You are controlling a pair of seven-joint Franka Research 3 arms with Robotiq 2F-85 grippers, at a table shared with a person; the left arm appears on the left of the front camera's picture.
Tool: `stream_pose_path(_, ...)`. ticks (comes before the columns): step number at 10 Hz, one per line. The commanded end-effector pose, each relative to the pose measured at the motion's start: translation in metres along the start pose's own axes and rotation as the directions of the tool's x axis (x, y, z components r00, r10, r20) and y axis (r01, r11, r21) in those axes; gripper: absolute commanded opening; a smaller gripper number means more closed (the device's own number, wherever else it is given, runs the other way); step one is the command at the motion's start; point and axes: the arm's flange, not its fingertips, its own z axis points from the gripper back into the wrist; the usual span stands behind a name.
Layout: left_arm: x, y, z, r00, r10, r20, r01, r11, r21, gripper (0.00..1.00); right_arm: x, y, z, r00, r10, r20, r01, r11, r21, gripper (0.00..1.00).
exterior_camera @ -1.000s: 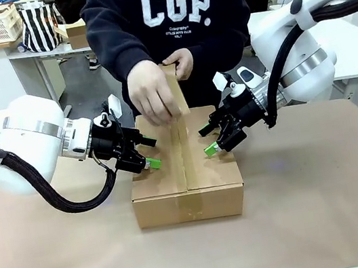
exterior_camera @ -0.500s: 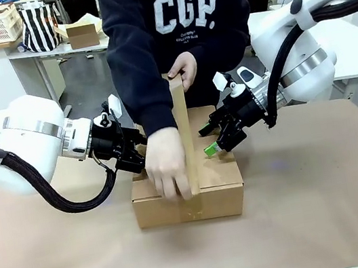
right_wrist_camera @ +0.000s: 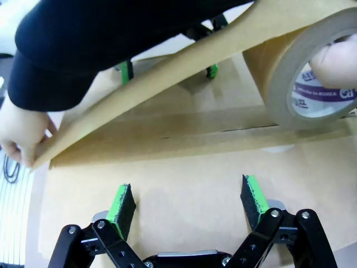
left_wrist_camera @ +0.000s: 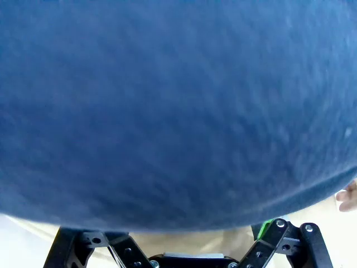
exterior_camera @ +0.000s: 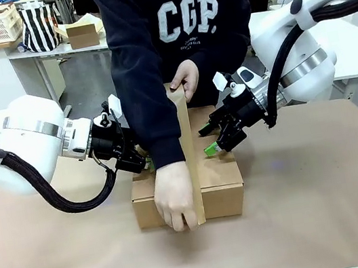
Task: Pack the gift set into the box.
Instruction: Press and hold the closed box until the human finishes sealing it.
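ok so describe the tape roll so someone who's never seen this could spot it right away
Start at the closed brown box in the middle of the table, between the two grippers. A brown strip runs over its top seam up to the person's hand at the far edge. The tape roll sits in that hand: a ring with printed white inner core, the only round thing there.

Plain brown corrugated box (exterior_camera: 212, 190), same brown as the tape strip (exterior_camera: 189, 153) and the roll (right_wrist_camera: 301, 72), though roll's core is white with purple print. Navy sweatshirt sleeve (exterior_camera: 139, 79), white block letters across the chest. Black grippers, bright green pads on the right gripper (right_wrist_camera: 189, 201); left gripper (exterior_camera: 144, 165) mostly hidden, fills its own view with blue fabric. White arms. Tan table cover (exterior_camera: 317, 221). Black-and-white striped bag (exterior_camera: 38, 25) way back.
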Motion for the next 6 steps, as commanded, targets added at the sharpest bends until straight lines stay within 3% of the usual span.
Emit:
stream_pose_path(1, -0.0004, -0.001, 0.0, 1.0, -0.005, -0.002, 0.005, 1.0, 0.0, 1.0, -0.0012, -0.0003, -0.0002, 1.0, -0.007, 0.002, 0.007, 1.0, -0.01, 1.0)
stream_pose_path(6, -0.0004, -0.001, 0.0, 1.0, -0.005, -0.002, 0.005, 1.0, 0.0, 1.0, -0.0012, -0.0003, -0.0002, 1.0, -0.007, 0.002, 0.007, 1.0, -0.01, 1.0)
